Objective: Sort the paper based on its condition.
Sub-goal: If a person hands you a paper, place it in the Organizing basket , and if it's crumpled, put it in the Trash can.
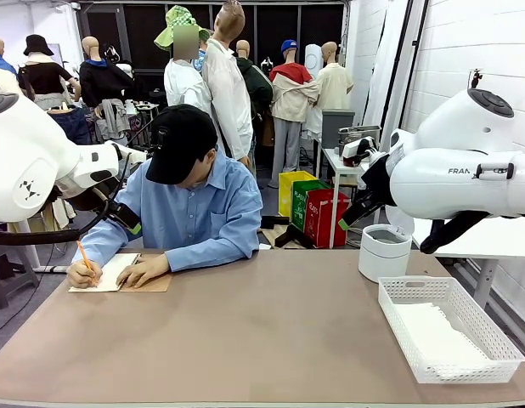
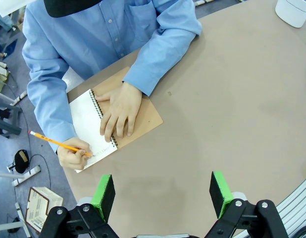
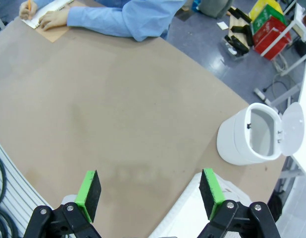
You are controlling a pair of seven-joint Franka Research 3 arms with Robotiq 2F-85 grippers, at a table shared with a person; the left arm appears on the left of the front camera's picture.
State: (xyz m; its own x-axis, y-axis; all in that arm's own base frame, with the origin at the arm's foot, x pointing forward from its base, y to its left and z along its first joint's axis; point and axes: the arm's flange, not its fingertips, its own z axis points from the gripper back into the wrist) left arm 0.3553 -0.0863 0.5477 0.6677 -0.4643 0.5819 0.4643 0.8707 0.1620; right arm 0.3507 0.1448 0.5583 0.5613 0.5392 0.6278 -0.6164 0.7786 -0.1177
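Observation:
A person in a blue shirt sits at the table's far left and writes with an orange pencil (image 2: 59,143) on the white page of a spiral notebook (image 2: 91,121) with a brown cover. The person's other hand (image 2: 121,109) lies flat on the notebook. White paper (image 1: 437,333) seems to lie inside the white lattice basket (image 1: 466,368) at the near right. My left gripper (image 2: 163,191) hangs open above bare table near the notebook, holding nothing. Over the table's right half, my right gripper (image 3: 149,191) is also open and empty.
A white bin (image 3: 244,141) with its lid flipped open stands at the table's right edge behind the basket. The brown tabletop (image 1: 262,331) stretches between the notebook and the basket. Both arms are raised at the table's sides.

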